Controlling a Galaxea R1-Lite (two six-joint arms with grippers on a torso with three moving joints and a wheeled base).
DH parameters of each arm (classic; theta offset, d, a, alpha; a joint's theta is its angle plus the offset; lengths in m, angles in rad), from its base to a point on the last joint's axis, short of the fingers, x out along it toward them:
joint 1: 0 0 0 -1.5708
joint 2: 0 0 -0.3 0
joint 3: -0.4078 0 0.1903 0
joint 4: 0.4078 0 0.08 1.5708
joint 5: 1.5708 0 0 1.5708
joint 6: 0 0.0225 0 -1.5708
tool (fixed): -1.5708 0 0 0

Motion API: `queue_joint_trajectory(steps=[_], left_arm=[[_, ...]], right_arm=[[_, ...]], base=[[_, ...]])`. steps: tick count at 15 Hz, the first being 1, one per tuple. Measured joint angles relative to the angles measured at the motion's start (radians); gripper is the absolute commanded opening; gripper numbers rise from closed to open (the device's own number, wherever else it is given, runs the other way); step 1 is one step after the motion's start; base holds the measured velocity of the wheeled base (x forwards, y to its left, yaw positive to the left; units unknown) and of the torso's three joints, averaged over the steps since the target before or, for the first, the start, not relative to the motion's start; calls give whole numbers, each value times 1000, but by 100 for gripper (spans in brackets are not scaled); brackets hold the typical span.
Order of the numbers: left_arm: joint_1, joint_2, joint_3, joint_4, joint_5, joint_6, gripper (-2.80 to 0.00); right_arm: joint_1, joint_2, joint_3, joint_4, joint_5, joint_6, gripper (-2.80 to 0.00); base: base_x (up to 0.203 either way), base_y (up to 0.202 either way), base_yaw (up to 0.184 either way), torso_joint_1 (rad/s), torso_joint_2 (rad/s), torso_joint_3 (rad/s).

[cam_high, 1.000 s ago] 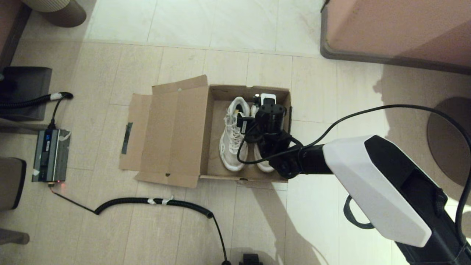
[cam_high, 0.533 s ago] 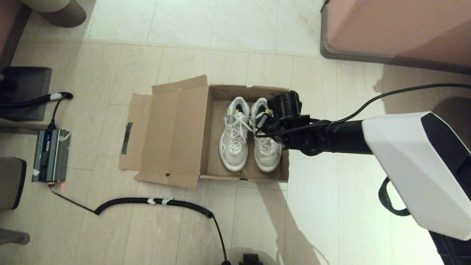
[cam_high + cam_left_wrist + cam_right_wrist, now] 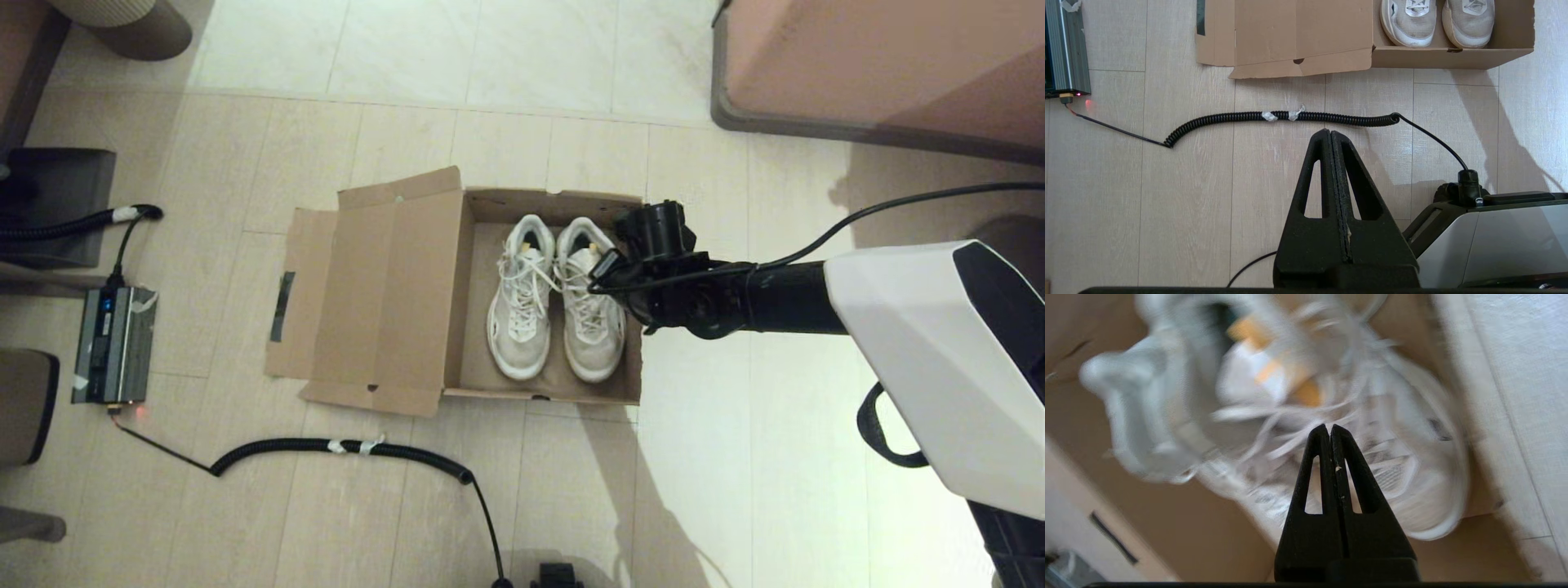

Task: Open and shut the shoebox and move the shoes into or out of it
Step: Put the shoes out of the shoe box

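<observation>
The brown cardboard shoebox lies open on the floor, its lid folded flat to the left with a dark tape strip. Both off-white sneakers sit side by side inside, the left shoe and the right shoe, toes towards me. My right arm's wrist hangs over the box's right wall. The right gripper is shut and holds nothing, with the right shoe below it. My left gripper is shut, parked low over bare floor in front of the box.
A coiled black cable lies on the floor in front of the box and leads to a grey power unit at the left. A large pink piece of furniture stands at the back right. A dark block sits at the far left.
My right arm has swung from above the right shoe out to the right, to over the box's right wall. Both shoes now show uncovered and have not moved.
</observation>
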Motion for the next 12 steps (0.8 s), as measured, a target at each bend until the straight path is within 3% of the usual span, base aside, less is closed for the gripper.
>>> queue_joint_trajectory(steps=[3, 8, 12], left_arm=[[0, 0, 0, 0, 0, 0, -280], [0, 0, 0, 0, 0, 0, -280], [0, 0, 0, 0, 0, 0, -280]], right_arm=[[-26, 30, -12, -2, 25, 126, -280], [-32, 63, -46, 2, -29, 130, -280], [-30, 71, -49, 9, -90, 202, -280]], base=[[0, 0, 0, 0, 0, 0], [0, 0, 0, 0, 0, 0], [0, 0, 0, 0, 0, 0]])
